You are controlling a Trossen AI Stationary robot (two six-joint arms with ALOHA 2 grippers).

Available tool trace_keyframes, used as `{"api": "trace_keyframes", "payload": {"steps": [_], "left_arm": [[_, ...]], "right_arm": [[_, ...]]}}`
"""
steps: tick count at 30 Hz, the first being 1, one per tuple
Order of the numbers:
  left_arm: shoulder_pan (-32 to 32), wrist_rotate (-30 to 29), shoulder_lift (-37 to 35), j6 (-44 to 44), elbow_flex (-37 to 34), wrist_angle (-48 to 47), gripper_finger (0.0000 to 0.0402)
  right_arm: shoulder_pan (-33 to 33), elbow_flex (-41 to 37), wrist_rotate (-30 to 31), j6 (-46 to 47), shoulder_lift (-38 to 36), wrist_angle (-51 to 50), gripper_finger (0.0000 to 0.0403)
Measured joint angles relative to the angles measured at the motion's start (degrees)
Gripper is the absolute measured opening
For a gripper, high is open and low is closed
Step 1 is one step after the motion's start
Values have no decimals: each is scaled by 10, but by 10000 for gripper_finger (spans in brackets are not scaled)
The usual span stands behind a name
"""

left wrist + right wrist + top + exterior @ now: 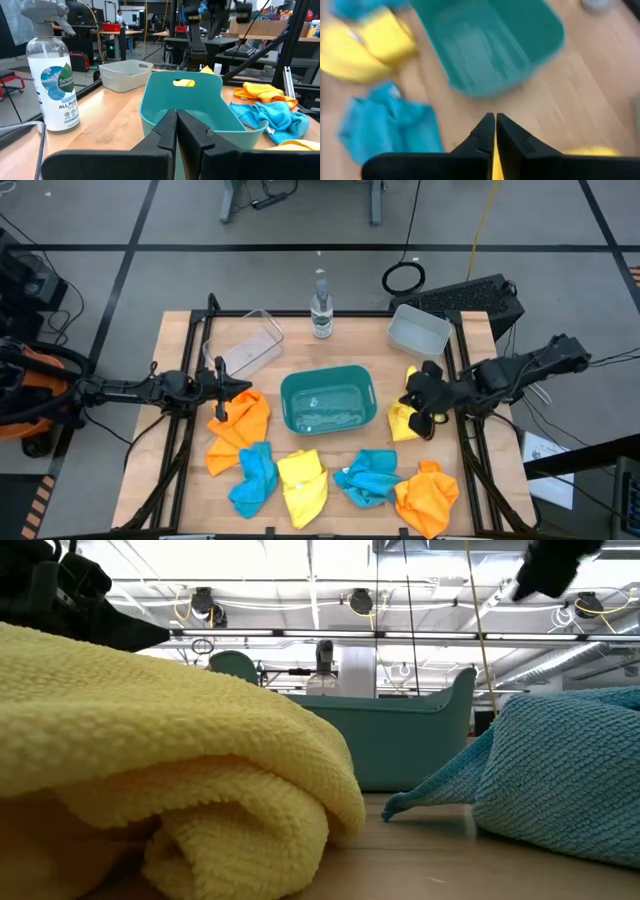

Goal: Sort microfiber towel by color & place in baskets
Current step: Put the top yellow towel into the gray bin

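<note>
Overhead, the right gripper (420, 412) moves empty above a yellow towel (402, 420) just beside the teal basket (328, 400); grey basket (418, 330) lies beyond. Its wrist view shows yellow behind pressed fingers. Next (likely): open and grasp the towel. Left gripper (222, 387) waits, pressed together

Two slim black arms; left arm (140, 389), right arm (520, 366); tapered matte-black fingers (167, 132).
</note>
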Motion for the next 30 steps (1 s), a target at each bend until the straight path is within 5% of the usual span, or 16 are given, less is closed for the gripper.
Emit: {"api": "trace_keyframes", "payload": {"steps": [8, 19, 30], "left_arm": [[0, -3, 0, 1, 0, 1, 18], [0, -2, 0, -1, 0, 1, 18], [0, 4, 0, -1, 0, 0, 18]], "right_arm": [[7, 0, 6, 80, 44, -165, 108], [7, 0, -19, 41, 64, -132, 305], [9, 0, -23, 6, 158, -101, 322]]}}
